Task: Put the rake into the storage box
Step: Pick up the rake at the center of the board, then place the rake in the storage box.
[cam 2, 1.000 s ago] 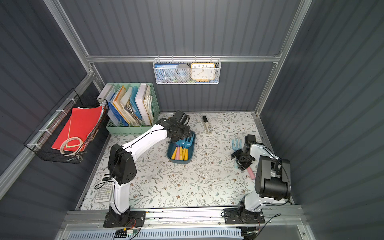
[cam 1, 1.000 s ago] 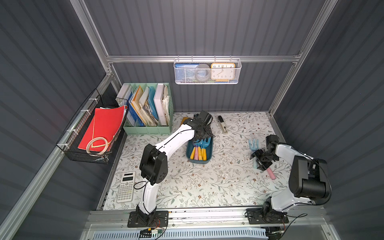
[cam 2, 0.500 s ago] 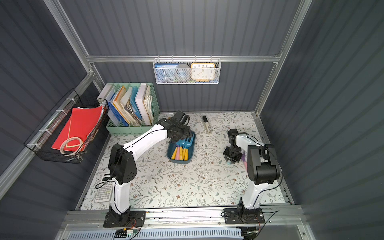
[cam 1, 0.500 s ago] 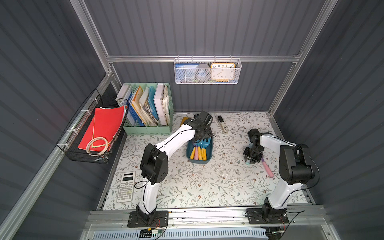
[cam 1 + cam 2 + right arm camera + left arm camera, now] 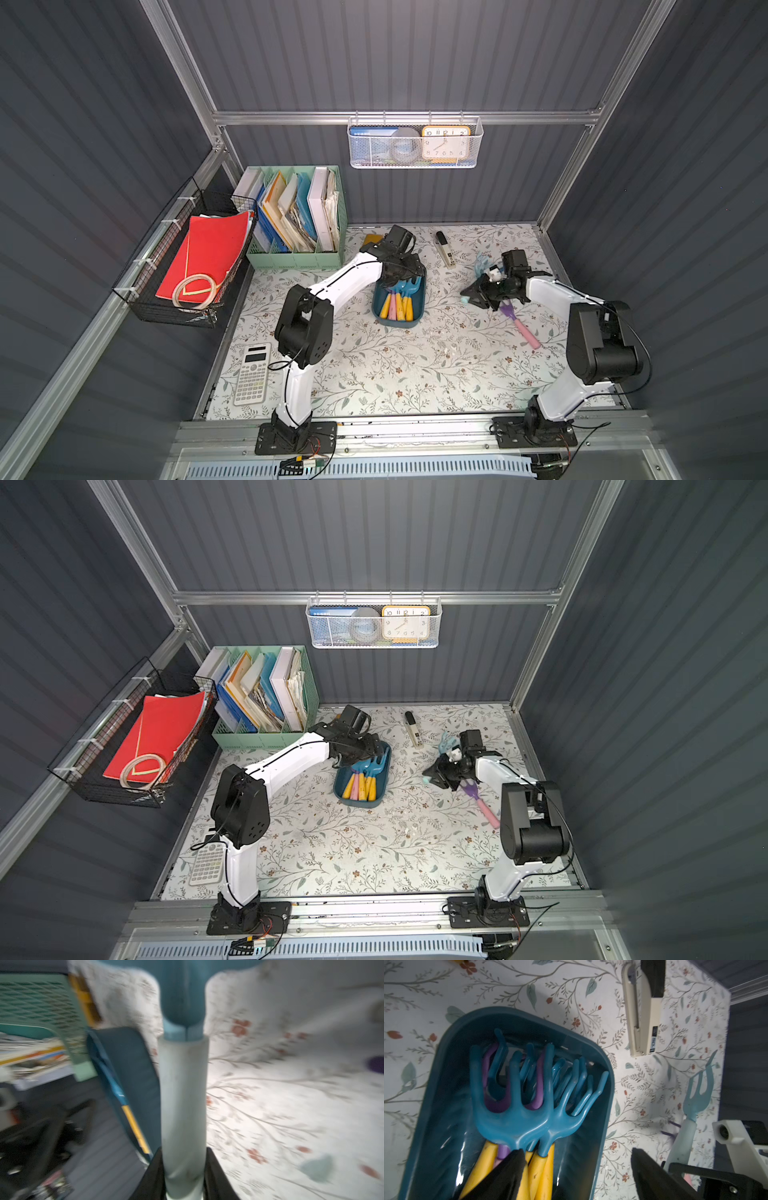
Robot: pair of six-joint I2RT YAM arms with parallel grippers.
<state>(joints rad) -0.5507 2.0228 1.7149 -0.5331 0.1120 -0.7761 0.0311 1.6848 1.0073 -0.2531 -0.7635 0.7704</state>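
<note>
In both top views we see the storage box near mid-table, already holding several rakes with yellow handles. Our right gripper, at about three o'clock from the box and well apart from it, is clamped on the pale blue rake, whose tines reach toward one o'clock. A purple rake with a pink handle lies just beside it on the mat, untouched.

In the left wrist view our left gripper hangs over the box with its jaws apart, holding nothing; the stored rakes lie lengthwise along the box.

In the right wrist view, though blurred, the fingers press either side of the pale handle, the long axis running straight out from the jaws, head away from the wrist.

We judge the pickup done; the carry to the box and the release are left, and the purple rake after that.
</note>
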